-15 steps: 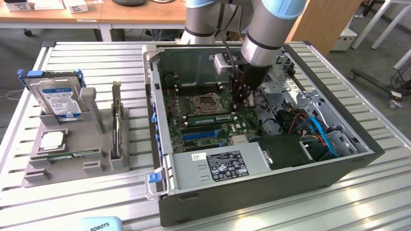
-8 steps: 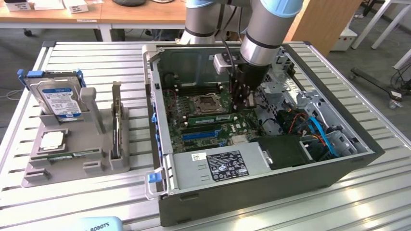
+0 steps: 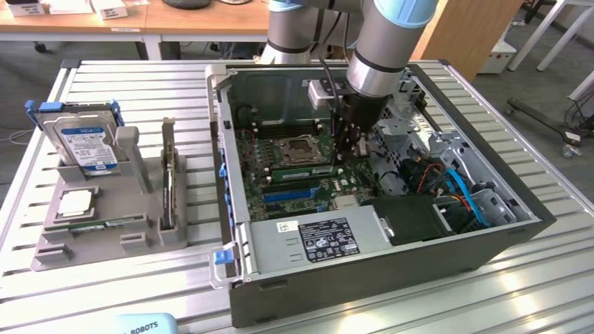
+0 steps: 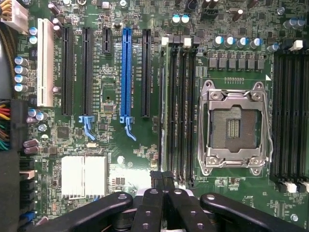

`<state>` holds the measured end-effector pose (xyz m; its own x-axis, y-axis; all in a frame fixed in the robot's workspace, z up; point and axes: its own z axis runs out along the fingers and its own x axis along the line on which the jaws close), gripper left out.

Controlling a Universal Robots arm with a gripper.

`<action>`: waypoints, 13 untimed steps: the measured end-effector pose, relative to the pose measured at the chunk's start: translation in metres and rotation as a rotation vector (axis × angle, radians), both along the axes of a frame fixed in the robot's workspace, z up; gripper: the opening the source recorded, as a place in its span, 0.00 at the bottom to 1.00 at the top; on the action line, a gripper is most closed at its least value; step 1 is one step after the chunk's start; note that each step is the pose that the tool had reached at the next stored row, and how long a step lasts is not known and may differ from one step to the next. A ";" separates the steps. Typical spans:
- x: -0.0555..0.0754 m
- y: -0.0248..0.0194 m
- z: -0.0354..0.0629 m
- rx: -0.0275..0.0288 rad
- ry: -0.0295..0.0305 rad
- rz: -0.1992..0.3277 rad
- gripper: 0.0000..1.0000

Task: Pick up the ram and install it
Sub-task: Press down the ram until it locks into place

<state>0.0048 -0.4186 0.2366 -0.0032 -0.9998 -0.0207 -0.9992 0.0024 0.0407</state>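
The ram is a thin green stick standing in the memory slot beside the empty processor socket inside the open computer case. From the wrist view I see the ram edge-on, running along the slot nearest the blue connector. My gripper reaches down into the case at the stick's end towards the exterior view's right. In the wrist view my gripper is shut, its fingertips meeting over the ram's near end. I cannot tell whether they touch it.
The case lies open on a slatted metal table. A grey fixture at the exterior view's left holds a hard drive, a silver processor chip, an upright dark card and a green stick.
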 end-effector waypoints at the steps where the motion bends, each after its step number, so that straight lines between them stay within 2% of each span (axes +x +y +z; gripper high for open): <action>1: 0.000 0.0000 -0.0002 0.0000 0.0000 0.000 0.10; 13: 0.000 0.0001 -0.0047 0.0002 0.0000 0.000 0.10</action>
